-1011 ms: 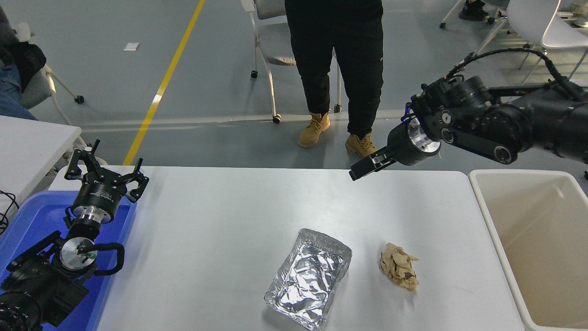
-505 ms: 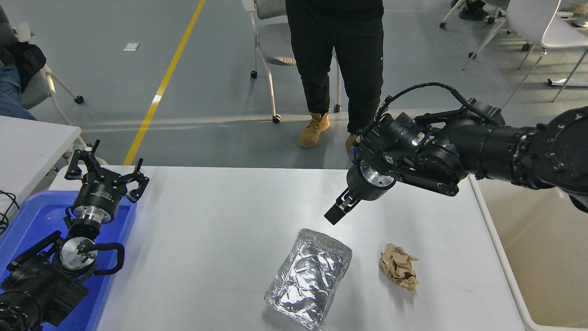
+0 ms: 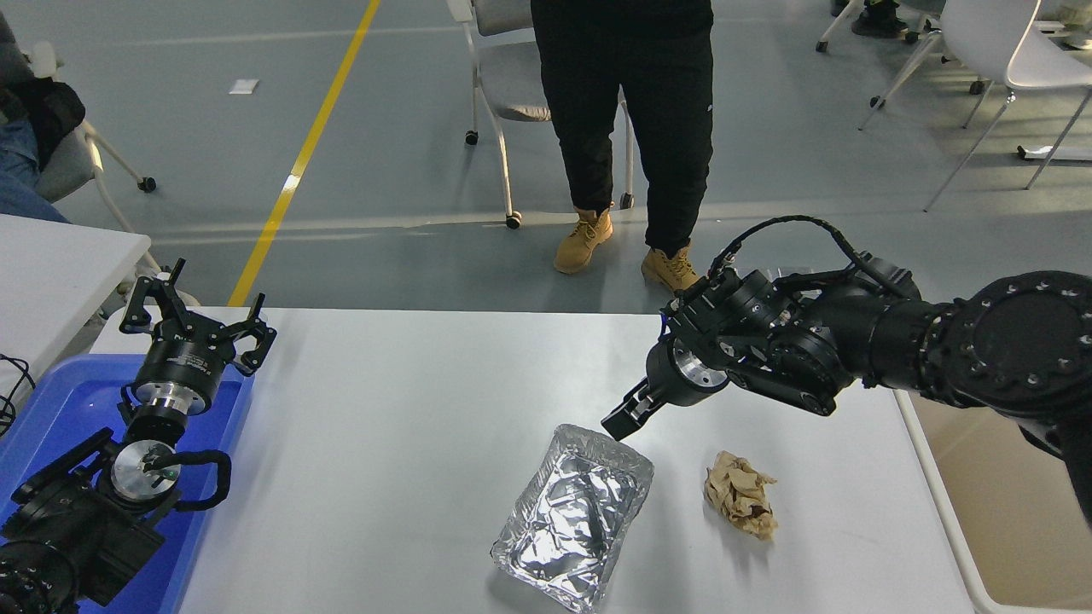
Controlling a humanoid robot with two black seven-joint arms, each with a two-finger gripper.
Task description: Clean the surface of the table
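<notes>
The white table surface [image 3: 409, 426] holds a crumpled foil tray [image 3: 573, 516] at the front middle and a crumpled brown paper wad [image 3: 740, 505] to its right. My right gripper [image 3: 619, 422] comes in from the right. It hangs low just above the foil tray's far edge, fingers pressed together and holding nothing. The paper wad lies to the gripper's lower right, apart from it. My left gripper [image 3: 198, 322] is parked at the lower left over the blue tray, its fingers spread open and empty.
A blue plastic tray [image 3: 60, 409] sits at the table's left end. A beige bin [image 3: 1007, 503] stands at the right end, partly hidden by my right arm. A person [image 3: 627, 128] stands at the far side. A smaller white table [image 3: 51, 264] is at the left edge.
My right arm has swung from above the far right corner down and left to the foil tray's far edge. The foil tray, paper wad and left arm have not moved.
</notes>
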